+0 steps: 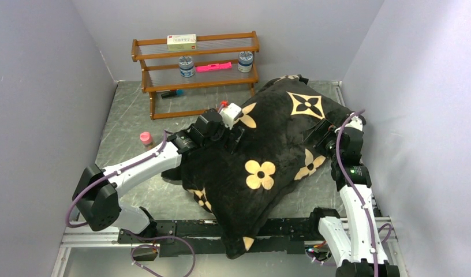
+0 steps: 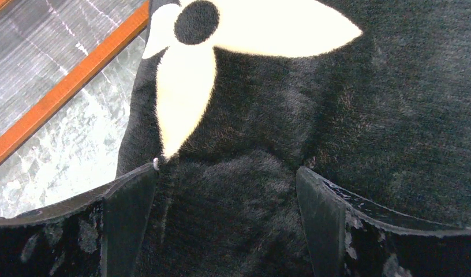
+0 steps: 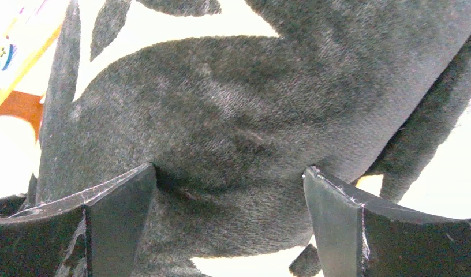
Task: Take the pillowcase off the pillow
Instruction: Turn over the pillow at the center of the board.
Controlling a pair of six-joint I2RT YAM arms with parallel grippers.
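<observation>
Here the left arm [image 1: 146, 164] and right arm [image 1: 353, 179] flank the pillowcase [image 1: 273, 144], jaws spread wide.

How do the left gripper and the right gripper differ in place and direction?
The left gripper is at the pillowcase's left edge, near the wooden shelf; the right gripper is at its right edge, near the wall. The left gripper points rightward, the right gripper leftward. Both stand open on black plush.

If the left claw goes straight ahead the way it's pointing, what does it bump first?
The black flowered pillowcase. The open left claw points at its plush fabric, which fills the space between the fingers, so it would likely press in almost at once; depth is unclear.
</observation>
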